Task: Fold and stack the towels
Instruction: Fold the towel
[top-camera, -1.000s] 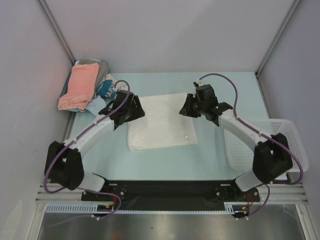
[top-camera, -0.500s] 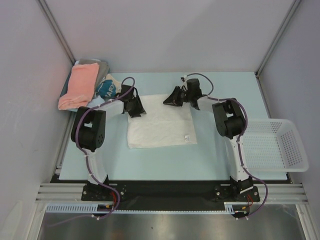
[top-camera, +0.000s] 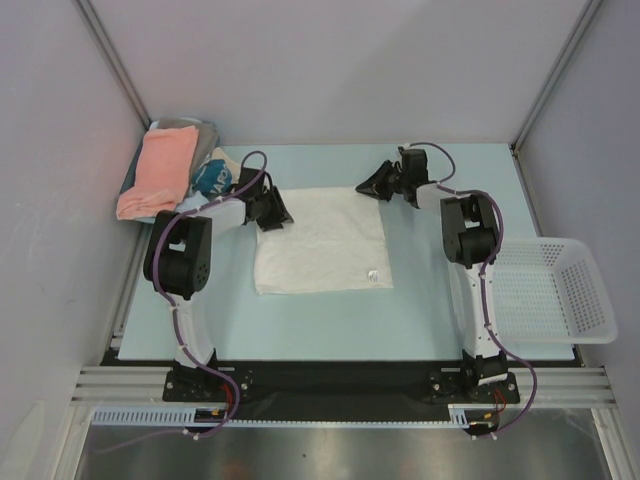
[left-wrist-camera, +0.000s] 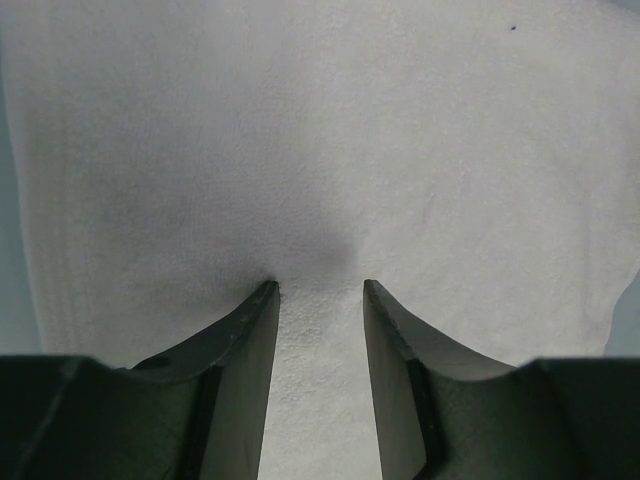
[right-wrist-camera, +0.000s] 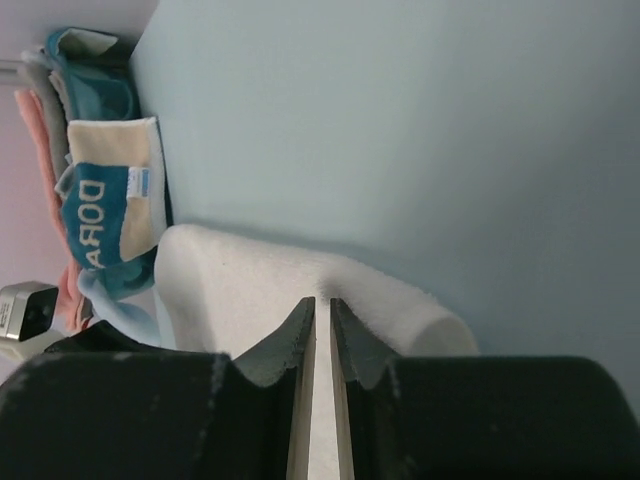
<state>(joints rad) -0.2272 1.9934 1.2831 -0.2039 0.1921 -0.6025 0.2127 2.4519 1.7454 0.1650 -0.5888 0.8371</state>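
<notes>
Both arms have reached the white towel (top-camera: 320, 240) near the surface's far edge. My right gripper (top-camera: 366, 188) now pinches its corner. The left gripper (top-camera: 277, 217) has narrowed astride the cloth, hold uncertain. The fold looks ready to begin.

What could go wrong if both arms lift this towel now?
1. The right gripper pinches only a thin edge of the white towel; it may slip out.
2. The left gripper has its jaws apart on the cloth, grip unclear; one corner could stay down and skew the fold.

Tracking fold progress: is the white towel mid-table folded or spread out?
Spread out: the white towel lies flat, no flap turned over; only its far right corner is pinched in the right tool.
</notes>
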